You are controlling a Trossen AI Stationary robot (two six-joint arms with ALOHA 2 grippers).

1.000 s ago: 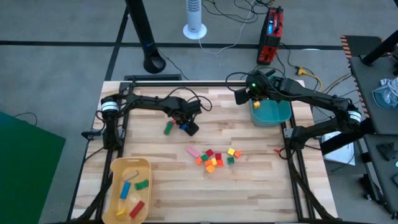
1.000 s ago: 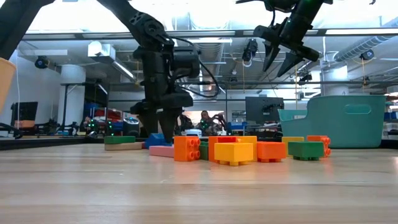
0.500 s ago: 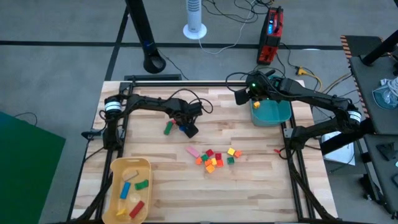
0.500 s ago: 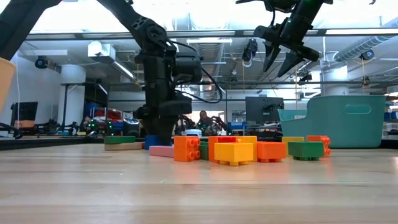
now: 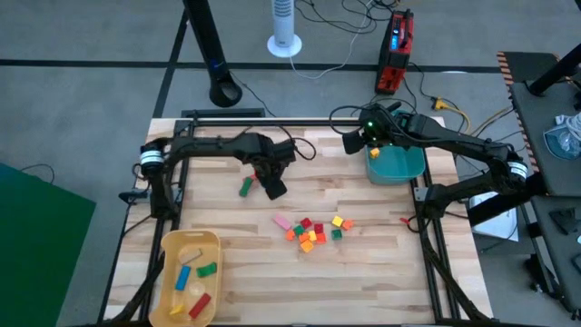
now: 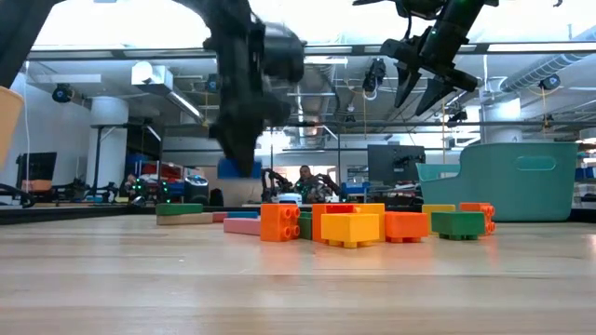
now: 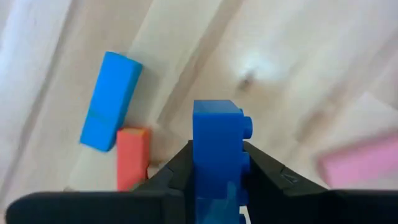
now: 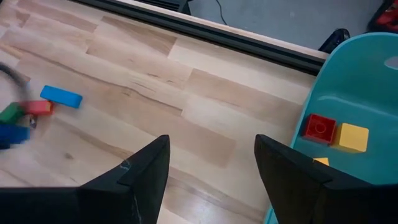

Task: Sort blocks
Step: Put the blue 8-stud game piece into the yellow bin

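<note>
Pinching blue block in its jaws, left gripper hangs above bench, block clear of the wood. Longer blue bar and red block lie below. Main pile sits mid-bench. Right gripper spread, hovering beside teal bin.

The left gripper is now rising off the surface, its fingers closing on a blue block that it is lifting away from the blue bar and red block.
</note>
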